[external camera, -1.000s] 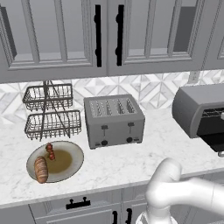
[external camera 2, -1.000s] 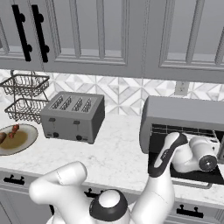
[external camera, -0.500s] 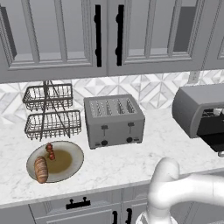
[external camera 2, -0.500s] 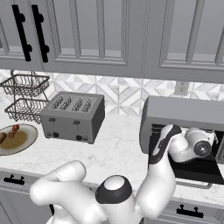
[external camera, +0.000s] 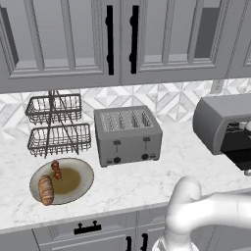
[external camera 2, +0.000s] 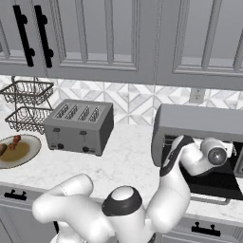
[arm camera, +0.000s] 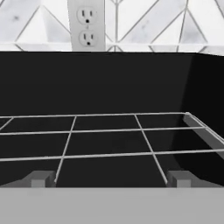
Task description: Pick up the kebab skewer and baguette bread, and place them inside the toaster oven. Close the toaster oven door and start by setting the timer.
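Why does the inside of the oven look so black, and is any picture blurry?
Hand view: the toaster oven cavity is flat unlit black, and its wire rack stands out pale and slightly soft. Both base views: even, rendered light, no glare; the plate casts hardly any shadow. Nothing looks out of focus.

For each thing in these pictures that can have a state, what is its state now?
toaster oven: open, nothing on its wire rack
toaster oven door: folded down
gripper: open, empty, at the oven mouth
kebab skewer: on the plate
baguette bread: on the plate
toaster: slots empty
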You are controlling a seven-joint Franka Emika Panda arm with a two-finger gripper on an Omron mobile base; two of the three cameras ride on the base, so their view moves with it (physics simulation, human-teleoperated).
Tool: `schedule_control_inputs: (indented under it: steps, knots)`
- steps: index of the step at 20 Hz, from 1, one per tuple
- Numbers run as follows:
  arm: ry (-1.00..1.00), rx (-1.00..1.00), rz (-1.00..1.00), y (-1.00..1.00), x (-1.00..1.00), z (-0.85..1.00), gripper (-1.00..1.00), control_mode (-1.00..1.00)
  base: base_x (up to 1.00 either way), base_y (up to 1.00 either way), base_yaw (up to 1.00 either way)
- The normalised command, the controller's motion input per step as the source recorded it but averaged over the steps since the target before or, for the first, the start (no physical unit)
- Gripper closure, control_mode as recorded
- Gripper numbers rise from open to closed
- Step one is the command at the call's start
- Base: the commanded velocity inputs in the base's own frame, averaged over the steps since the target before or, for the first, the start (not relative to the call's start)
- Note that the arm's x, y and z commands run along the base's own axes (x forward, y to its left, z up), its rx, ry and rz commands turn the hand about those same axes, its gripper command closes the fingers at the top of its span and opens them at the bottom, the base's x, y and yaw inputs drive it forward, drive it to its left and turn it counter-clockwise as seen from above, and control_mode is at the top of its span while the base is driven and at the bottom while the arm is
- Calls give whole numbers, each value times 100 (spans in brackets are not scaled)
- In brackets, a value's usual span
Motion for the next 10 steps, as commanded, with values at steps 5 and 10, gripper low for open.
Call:
schedule_control_inputs:
  steps: [5, 10]
  knots:
    - [35, 0, 0, -1, -11, -64, -100, -100, 0, 0, 0]
    - [31, 1, 0, -25, -80, -98, -100, -100, 0, 0, 0]
